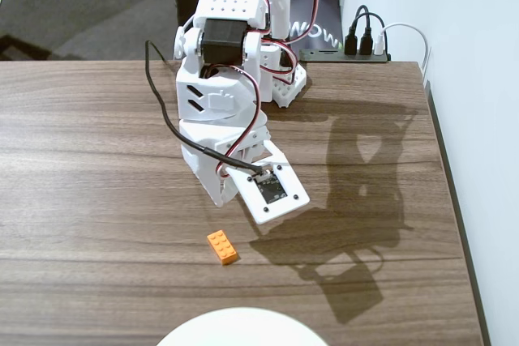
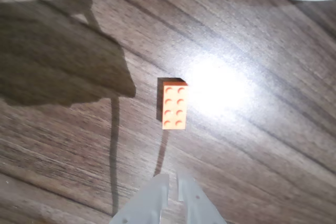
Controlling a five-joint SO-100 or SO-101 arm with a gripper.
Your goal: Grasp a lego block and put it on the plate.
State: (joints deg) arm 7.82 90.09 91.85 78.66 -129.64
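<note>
One wooden desk (image 1: 97,160) carries everything. One white SO-100 arm (image 1: 227,103) stands behind the lego block and leans over it. One white plate (image 1: 242,328) shows only in part, near the block on the side away from the arm. One orange 2x4 lego block (image 2: 174,105) lies studs up on the bare desk, untouched. The fingers (image 2: 152,200) sit nearly pressed together, short of the block. They probably need to spread, then descend to straddle its narrow sides.
</note>
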